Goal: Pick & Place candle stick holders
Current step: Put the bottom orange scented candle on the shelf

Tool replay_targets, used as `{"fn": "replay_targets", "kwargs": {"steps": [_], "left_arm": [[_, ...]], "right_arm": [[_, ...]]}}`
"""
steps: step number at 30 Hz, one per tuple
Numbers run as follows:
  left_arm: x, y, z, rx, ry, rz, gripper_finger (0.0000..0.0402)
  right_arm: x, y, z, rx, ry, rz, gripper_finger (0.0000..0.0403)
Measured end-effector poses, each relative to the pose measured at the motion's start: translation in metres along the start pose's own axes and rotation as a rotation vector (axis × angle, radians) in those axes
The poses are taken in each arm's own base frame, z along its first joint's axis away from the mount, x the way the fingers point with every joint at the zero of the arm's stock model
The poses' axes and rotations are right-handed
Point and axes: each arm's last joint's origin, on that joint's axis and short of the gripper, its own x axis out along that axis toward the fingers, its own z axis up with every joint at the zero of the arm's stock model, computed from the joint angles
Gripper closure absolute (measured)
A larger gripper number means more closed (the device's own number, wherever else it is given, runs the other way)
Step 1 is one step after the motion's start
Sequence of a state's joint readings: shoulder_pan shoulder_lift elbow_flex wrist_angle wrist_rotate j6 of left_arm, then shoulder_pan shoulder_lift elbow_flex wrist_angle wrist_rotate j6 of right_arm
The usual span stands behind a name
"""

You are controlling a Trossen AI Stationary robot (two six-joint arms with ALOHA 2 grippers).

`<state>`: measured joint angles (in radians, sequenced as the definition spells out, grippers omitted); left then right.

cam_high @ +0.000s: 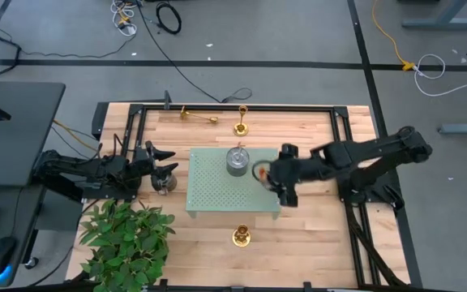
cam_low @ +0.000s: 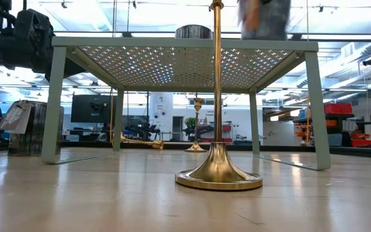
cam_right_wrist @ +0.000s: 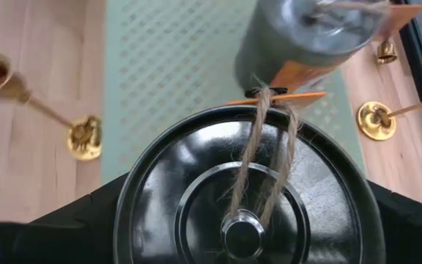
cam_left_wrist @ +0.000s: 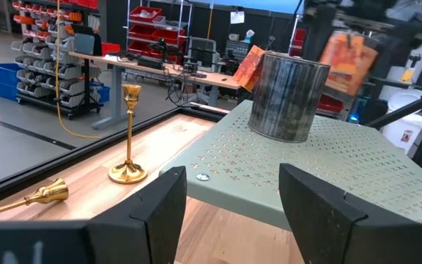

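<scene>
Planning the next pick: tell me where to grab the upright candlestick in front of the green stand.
Take the candle stick holder by its thin upright stem, above the flared base, too wide and sloped to pinch. Probably come from the near side: the green stand sits just behind it.

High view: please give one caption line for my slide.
Right gripper holds a canister with a dark lid above the green perforated stand; three candle stick holders remain on the table.

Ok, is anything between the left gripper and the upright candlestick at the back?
Nothing visible: the open left gripper faces the green stand, the upright candlestick off to the left, the stand's corner just beside the line to it. The right gripper holds a canister with a black lid over the stand.
</scene>
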<state>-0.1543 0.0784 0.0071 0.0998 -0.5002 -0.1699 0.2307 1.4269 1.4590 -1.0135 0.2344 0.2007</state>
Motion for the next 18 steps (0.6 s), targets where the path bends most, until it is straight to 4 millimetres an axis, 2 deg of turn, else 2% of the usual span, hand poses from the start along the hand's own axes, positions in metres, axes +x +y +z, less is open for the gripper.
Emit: {"fn": "replay_targets", "kwargs": {"steps": [10,18], "left_arm": [[0.0,0.0,0.0,0.0,0.0,0.0,0.0184],[0.0,0.0,0.0,0.0,0.0,0.0,0.0184]], "right_arm": [[0.009,-0.047,0.011,0.097,-0.033,0.016,0.0058],[0.012,-0.065,0.012,0.13,-0.039,0.026,0.0058]]}}
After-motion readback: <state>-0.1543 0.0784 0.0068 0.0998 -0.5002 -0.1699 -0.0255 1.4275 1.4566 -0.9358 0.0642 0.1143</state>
